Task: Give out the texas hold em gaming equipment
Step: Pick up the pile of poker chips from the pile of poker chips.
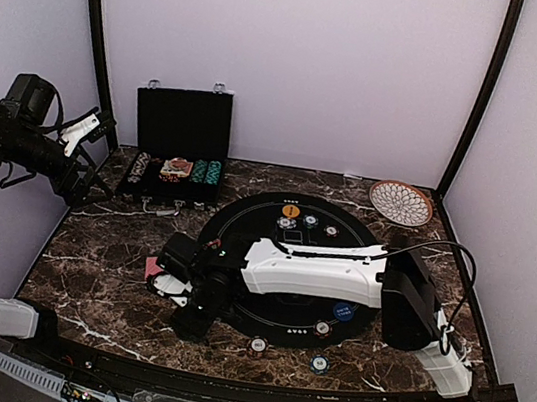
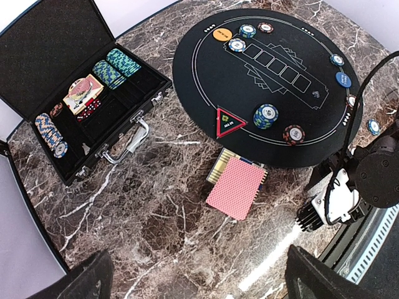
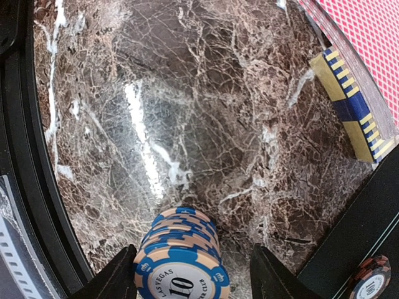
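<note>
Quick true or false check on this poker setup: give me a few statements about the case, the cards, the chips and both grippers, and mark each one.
1. The black chip case stands open. True.
2. The red-backed card deck lies on the black mat. False: the deck lies on the marble table, just off the mat's edge.
3. The right gripper has a finger on either side of a chip stack. True.
4. The left gripper is shut on a card. False: it is open and holds nothing.
5. The patterned plate sits at the table's far right corner. True.
</note>
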`<state>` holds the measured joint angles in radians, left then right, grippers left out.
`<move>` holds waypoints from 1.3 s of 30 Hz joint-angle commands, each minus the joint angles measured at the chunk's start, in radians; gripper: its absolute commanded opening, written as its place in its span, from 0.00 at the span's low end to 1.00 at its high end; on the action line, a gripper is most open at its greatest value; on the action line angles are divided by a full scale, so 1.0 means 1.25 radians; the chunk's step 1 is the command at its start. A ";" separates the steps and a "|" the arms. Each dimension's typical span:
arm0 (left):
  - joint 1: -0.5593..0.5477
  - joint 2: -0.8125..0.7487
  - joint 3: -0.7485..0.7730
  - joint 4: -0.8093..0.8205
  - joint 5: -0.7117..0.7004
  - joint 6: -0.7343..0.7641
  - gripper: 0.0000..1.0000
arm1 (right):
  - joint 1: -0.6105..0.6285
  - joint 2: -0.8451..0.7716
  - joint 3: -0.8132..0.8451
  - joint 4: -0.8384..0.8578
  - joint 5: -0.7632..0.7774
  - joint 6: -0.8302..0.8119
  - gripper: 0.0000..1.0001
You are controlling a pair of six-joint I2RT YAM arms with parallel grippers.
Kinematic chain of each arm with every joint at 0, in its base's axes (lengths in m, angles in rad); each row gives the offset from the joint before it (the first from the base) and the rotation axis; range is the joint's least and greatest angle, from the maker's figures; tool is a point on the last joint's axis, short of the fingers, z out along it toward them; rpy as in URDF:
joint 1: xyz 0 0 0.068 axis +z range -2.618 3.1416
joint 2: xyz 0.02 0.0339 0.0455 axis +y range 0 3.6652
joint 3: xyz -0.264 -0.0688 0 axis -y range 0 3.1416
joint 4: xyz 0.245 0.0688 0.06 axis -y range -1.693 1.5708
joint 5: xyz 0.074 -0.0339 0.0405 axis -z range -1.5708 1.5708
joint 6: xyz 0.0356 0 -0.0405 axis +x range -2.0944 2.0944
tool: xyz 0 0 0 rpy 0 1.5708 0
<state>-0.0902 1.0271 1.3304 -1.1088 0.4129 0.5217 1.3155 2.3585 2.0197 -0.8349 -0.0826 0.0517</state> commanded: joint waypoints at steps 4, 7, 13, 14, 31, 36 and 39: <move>-0.004 -0.013 -0.009 -0.005 0.003 0.012 0.99 | 0.007 -0.004 0.026 -0.001 -0.003 -0.008 0.55; -0.004 -0.012 -0.007 -0.005 0.002 0.012 0.99 | 0.006 -0.002 0.026 -0.002 -0.004 -0.007 0.47; -0.004 -0.012 -0.004 -0.005 0.000 0.012 0.99 | 0.007 -0.001 0.020 -0.003 -0.013 -0.006 0.42; -0.004 -0.013 -0.004 -0.006 0.000 0.012 0.99 | 0.006 -0.001 0.020 -0.004 -0.014 -0.005 0.41; -0.004 -0.011 0.002 -0.006 0.001 0.011 0.99 | -0.021 -0.109 0.037 -0.024 0.031 0.019 0.00; -0.004 -0.008 0.003 -0.006 0.002 0.011 0.99 | -0.075 -0.127 0.084 -0.047 0.061 0.038 0.00; -0.004 -0.006 0.005 -0.005 0.004 0.011 0.99 | -0.110 -0.121 0.101 -0.056 0.121 0.051 0.00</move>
<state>-0.0902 1.0271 1.3304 -1.1088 0.4068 0.5240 1.2400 2.2520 2.0968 -0.8894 -0.0254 0.0807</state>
